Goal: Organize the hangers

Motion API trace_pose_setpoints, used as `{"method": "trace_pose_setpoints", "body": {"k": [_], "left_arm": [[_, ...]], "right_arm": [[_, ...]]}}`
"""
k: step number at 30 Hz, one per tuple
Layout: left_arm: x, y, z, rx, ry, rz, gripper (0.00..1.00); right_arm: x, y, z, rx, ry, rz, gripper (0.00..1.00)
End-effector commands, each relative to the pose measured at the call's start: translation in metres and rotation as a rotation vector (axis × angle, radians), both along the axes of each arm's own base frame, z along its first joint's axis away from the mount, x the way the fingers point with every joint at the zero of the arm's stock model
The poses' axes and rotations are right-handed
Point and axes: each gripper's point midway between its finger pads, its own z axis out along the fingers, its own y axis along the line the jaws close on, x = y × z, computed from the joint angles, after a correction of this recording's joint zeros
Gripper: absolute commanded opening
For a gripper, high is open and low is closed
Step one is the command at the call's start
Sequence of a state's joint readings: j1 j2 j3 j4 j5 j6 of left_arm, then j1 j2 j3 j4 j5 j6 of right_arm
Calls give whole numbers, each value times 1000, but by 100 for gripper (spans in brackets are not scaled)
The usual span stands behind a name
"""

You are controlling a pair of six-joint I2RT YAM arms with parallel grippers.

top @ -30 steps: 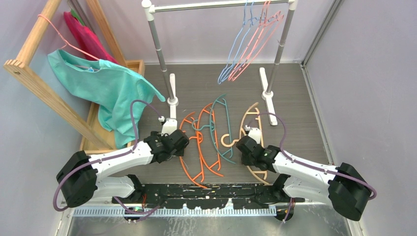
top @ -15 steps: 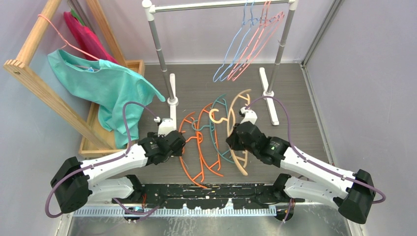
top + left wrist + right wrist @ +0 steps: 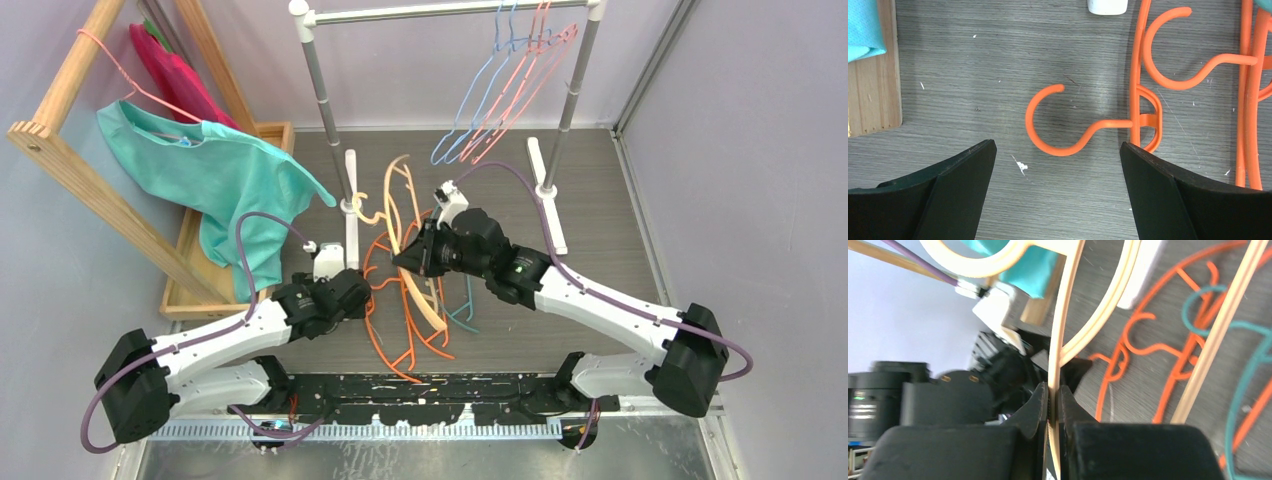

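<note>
Now the tan hanger (image 3: 1220, 330) is off the worktop (image 3: 600, 200): a second ago it lay at the right of the pile, and the right gripper (image 3: 1053, 392), pinching its thin upper arm, has swung it up and leftward over the orange hangers (image 3: 405, 345) and teal hangers (image 3: 464, 318), with its hook near the left post (image 3: 322, 90) of the rail (image 3: 440, 10) (one fewer lying flat, so the hanging step looks under way). The left gripper (image 3: 1056, 145) has barely shifted: fingers spread wide, low over an orange one's hook, touching nothing. The rail already carries pink and blue wire hangers (image 3: 490, 110). Dark wood-grain worktop, pale walls (image 3: 750, 150), wooden rack (image 3: 90, 190) with a teal shirt (image 3: 230, 180) far left
</note>
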State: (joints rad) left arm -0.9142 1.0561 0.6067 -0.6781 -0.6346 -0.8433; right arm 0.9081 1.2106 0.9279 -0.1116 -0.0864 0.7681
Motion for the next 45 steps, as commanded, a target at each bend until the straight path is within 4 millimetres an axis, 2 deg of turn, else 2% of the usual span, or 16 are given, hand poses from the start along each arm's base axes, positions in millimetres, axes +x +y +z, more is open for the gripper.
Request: {"method": "trace_pose_setpoints", "body": {"k": [1,6,10,11,13,17,22,27,32,41,45], "left_arm": [[5,3,7,-23,-46,36,98],[5,3,6,-9,-40,38,98],[5,4,4,0,-35,38,98],[5,4,4,-2,-35,39,98],[4,5,4,-5,-37,39,98],[4,5,6,-18,-47,38,98],[2,7,7,-32,-56,39,98],[1,7,8,-43,-59,38,98],[1,8,9,-46,-63,40,98],[0,12,14,-41,-77,39,98],[2,12,19,-42,-87,37,98]], "right_arm": [[13,26,121,290,-221,30,1],[27,41,177,406,-317,23,1],[36,58,209,489,-355,35,1],[37,63,222,512,-373,48,1],[42,71,233,527,-394,55,1],[55,78,271,572,-480,33,1],[75,82,302,596,-548,-10,1],[103,88,312,628,-550,-43,1],[130,89,311,672,-529,-64,1],[156,77,316,770,-530,-68,1],[177,82,304,746,-491,-89,1]]}}
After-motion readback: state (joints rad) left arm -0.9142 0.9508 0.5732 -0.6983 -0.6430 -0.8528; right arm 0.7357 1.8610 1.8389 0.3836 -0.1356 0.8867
